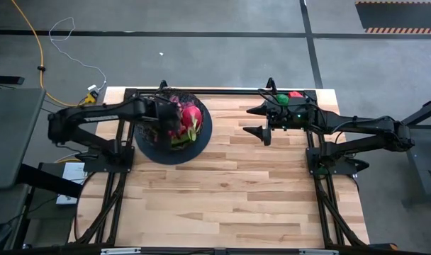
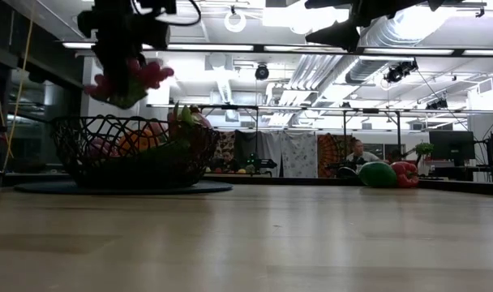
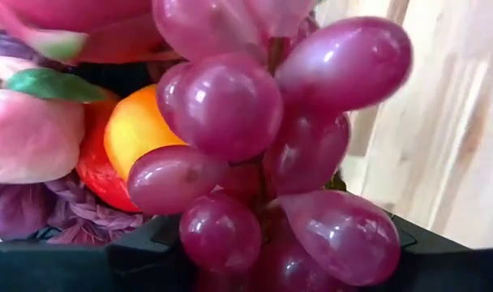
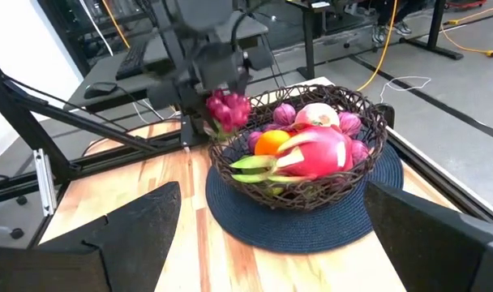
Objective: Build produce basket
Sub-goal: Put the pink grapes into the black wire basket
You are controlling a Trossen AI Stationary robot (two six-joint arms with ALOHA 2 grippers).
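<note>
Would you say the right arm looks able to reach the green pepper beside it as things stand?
Probably yes: the right gripper is open and empty, and the green pepper lies uncovered on the table close by, beside the red pepper.

Glossy plastic-looking grapes (image 3: 263, 154), black wire basket (image 4: 311, 191), woven mat (image 4: 263, 223), matt wood table (image 1: 230, 191).

Two dark jointed arms, black pointed claw fingers (image 4: 109, 235), green indicator lights

Table (image 1: 222, 191) bare across middle and near side. Basket (image 1: 174, 127) at far left, piled with produce (image 4: 311, 146); left gripper (image 1: 174, 113) with grapes (image 4: 228, 109) hangs over its rim. Peppers (image 2: 390, 173) beside right gripper (image 1: 256, 120) at far right
</note>
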